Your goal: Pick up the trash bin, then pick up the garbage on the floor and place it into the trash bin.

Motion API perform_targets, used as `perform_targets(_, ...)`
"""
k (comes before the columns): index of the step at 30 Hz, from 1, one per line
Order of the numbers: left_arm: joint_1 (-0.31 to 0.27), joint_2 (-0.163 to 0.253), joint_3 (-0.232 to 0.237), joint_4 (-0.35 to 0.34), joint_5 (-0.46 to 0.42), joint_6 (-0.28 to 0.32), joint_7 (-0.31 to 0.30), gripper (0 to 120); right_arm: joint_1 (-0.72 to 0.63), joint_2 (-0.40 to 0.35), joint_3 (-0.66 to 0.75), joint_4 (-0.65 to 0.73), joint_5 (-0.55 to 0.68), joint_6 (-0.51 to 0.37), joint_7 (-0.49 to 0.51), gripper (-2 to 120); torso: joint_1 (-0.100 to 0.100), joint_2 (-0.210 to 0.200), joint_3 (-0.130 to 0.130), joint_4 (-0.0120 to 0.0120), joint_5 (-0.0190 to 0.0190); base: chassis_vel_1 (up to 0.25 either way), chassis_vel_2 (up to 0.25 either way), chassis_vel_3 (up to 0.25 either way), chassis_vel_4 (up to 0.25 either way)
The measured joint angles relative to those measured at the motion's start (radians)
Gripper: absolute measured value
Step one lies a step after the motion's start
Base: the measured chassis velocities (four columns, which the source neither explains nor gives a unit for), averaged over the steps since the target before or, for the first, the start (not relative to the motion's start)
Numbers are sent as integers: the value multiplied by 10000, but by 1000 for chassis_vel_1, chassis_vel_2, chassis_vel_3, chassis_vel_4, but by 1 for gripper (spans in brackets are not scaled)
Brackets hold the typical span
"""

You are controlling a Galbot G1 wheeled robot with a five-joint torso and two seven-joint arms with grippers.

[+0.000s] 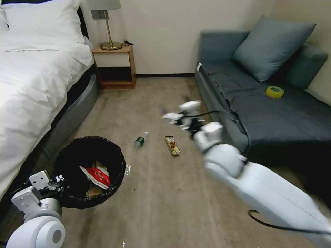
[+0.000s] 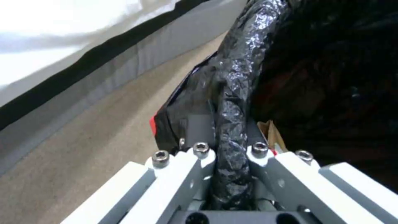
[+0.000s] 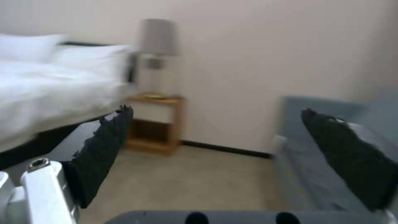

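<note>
The trash bin, lined with a crinkled black bag, hangs low at my left. My left gripper is shut on its near rim; in the left wrist view that gripper pinches the black bag's rim. A red snack packet and crumpled brown paper lie inside the bin. A green-labelled clear bottle and a long brown-yellow wrapper lie on the carpet. My right gripper hovers beyond the wrapper, beside the sofa. It is open, with nothing between its black fingers.
A white bed runs along the left. A wooden nightstand with a lamp stands against the back wall. A blue-grey sofa fills the right side, with a yellow tape roll on its seat. Open carpet lies between.
</note>
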Motion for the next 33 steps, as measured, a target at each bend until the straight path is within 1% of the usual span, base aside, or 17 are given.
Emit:
perform_targets(1,0,0,0,0,0,0,0,3,0,0,0,0,0,0,0,100,0,0,0,0,0,0,0,0,0)
perform_targets(2,0,8,12,6,12,-49,68,3,-1473,317,1118,522,-564,31,12,100,0,1,-1,0,6,0,0,0,0)
perform_targets(3,-5,20,28,11,15,-87,114,3,-2521,623,1888,851,-1094,92,15,100,0,1,-1,0,5,0,0,0,0)
perform_targets(4,-17,35,45,33,31,-132,157,3,-3782,1121,2562,1236,-1785,290,-4,100,-1,0,-1,0,-4,0,0,0,0)
perform_targets(5,-17,35,45,33,31,-132,157,3,-3782,1121,2562,1236,-1785,290,-4,100,-1,0,-1,0,-4,0,0,0,0)
perform_targets(6,-32,53,57,60,57,-173,206,3,-4595,1606,2861,1482,-2313,434,-61,100,0,0,-1,-2,0,0,0,0,0)
perform_targets(7,-39,64,64,84,72,-194,232,3,-5064,2011,2981,1621,-2714,566,-86,100,-1,1,-2,0,0,0,0,0,0)
perform_targets(8,-53,77,76,115,97,-217,258,3,-5604,2623,3002,1747,-3262,820,-113,100,-1,1,-2,-1,-3,0,0,0,0)
perform_targets(9,-53,77,76,115,97,-217,258,3,-5604,2623,3002,1747,-3262,820,-113,100,-1,1,-2,-1,-3,0,0,0,0)
perform_targets(11,-55,75,101,135,115,-233,267,3,-6265,3504,2801,1790,-4078,1258,-197,100,-1,1,-1,2,-3,0,0,0,0)
perform_targets(13,-55,71,125,142,127,-242,272,3,-6714,4130,2411,1736,-4782,1754,-279,100,-1,1,-1,8,-6,0,0,0,0)
perform_targets(15,-55,71,125,141,127,-242,273,3,-6845,4245,2293,1712,-4935,1867,-310,100,-1,1,-1,6,-5,0,0,0,0)
perform_targets(17,-66,70,129,142,129,-243,280,3,-7269,4535,1853,1597,-5377,2335,-486,100,-1,1,0,5,-5,0,0,0,0)
perform_targets(19,-87,59,138,140,130,-243,281,3,-7372,4671,1659,1480,-5635,2532,-600,100,-1,1,0,5,-5,0,0,0,0)
perform_targets(24,-96,49,134,161,128,-256,286,3,-7313,4715,1597,1255,-5906,2681,-798,100,-1,0,0,5,-2,0,0,0,0)
perform_targets(33,-168,36,122,241,124,-267,296,3,-7038,4603,1666,974,-5909,2784,-983,100,-1,-1,0,5,-3,-7,4,5,-5)
